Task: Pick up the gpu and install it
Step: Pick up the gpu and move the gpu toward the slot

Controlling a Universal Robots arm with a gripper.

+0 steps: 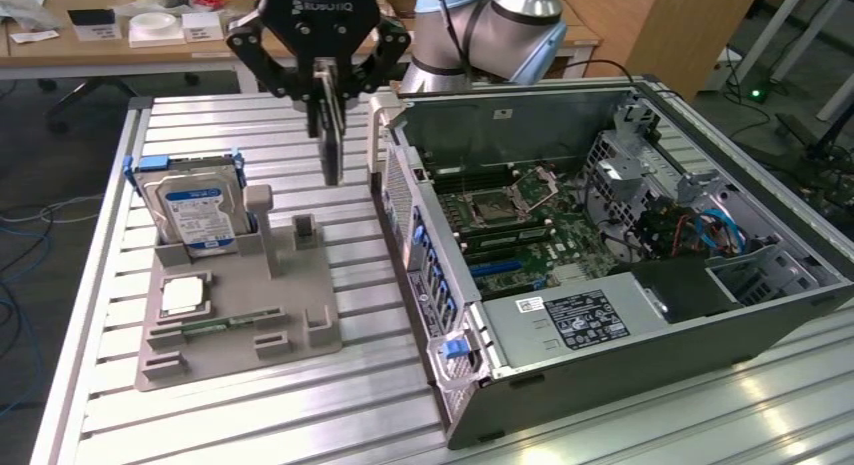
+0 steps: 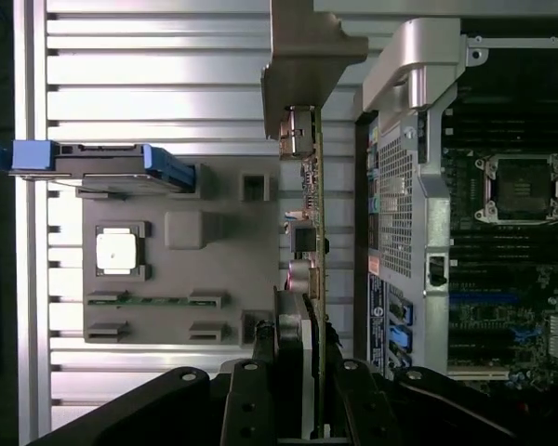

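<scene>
Here we are: the gripper has its fingers clamped on the top edge of the gpu. The gpu hangs thin and upright over the slatted table, clear of the grey parts holder on the exterior view's left and just beside the open computer case on its right. That grip looks deliberate to me, since it keeps the lower edge free to meet a slot on the motherboard. From the wrist, the gpu runs edge-on away from the gripper, with its silver bracket at the far end. In the holder, the hard drive stands upright in a blue caddy. A processor chip lies flat in its recess and a memory stick stands on its long edge in slotted supports, each easy to reach. As for writing, "ROBOTIQ" runs across the gripper body. The drive's blue-white label and the power supply sticker are too small to read.
</scene>
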